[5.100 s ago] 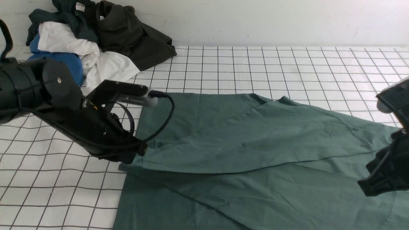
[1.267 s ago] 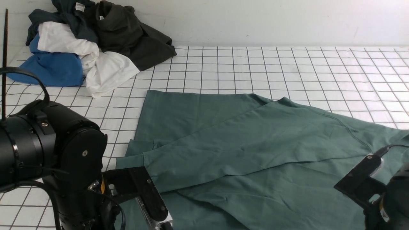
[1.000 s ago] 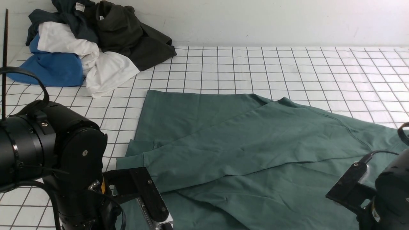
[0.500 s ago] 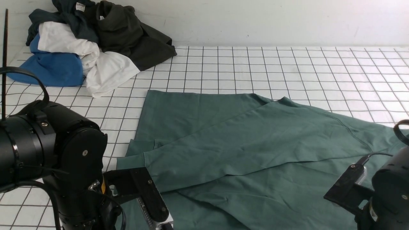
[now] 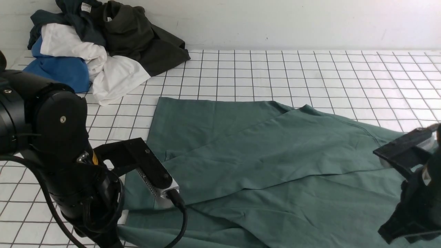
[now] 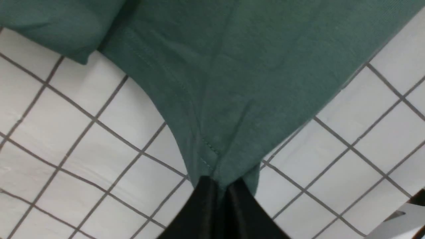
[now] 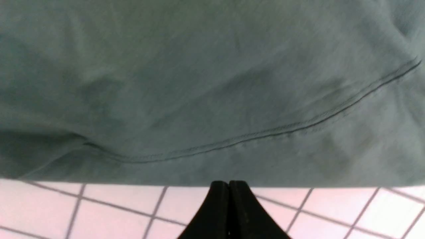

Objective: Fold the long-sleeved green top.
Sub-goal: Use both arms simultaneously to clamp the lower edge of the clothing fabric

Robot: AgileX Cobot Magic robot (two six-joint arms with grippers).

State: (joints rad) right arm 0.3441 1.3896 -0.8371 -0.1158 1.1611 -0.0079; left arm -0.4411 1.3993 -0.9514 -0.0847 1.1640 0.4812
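The green long-sleeved top lies spread on the gridded table with one sleeve folded across its body; no logo print shows. My left gripper is shut on a hemmed corner of the top and pulls it up into a peak off the table. That arm stands at the top's near left corner. My right gripper has its jaws pressed together, tips right at the straight edge of the top. No cloth shows between them. That arm is at the near right.
A pile of clothes lies at the far left corner: blue, white, dark teal and a dark olive-black garment. The white gridded table runs to a white wall behind.
The left arm has risen from low at the near edge. It now lifts the top's near left corner. The right wrist has moved to the right.
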